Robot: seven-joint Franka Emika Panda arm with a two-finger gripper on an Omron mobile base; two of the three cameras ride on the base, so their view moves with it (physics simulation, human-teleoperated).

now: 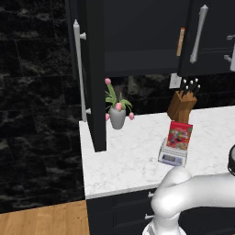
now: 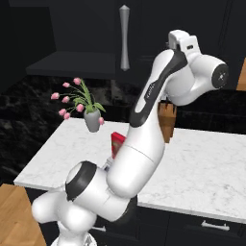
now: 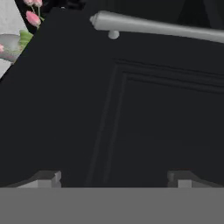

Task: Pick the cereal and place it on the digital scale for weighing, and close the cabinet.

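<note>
One half of the job looks finished to me: the cereal [image 1: 180, 135] stands upright on the digital scale [image 1: 173, 155], out on the white marble counter [image 1: 133, 156] in front of the knife block [image 1: 181, 106]. From the right base camera I catch just a red sliver of the box behind my own arm. What remains is the cabinet [image 1: 137, 36]. Its left door [image 1: 94, 82] juts straight out over the counter, edge-on to the left base camera, with its long silver handle [image 1: 79, 69] facing away from the shelf, and the door on the right also appears ajar.

My gripper [image 3: 113, 179] is spread wide, the two grey fingertips [image 3: 47, 178] well apart at the bottom of the hand camera and nothing between them. Right ahead of them I see a flat dark door panel with a silver bar handle across the top, so I judge I am lined up close to a door face, ready to push it closed.

Plenty is unclear. I cannot tell whether the fingertips touch the panel or sit just short of it. Which door I am facing I cannot say for certain, though it looks to be the right one. Inside the cabinet it is too dark to read, apart from a thin tan-orange box [image 1: 181, 41] at the shelf edge. The scale's display is too small to make out.
</note>
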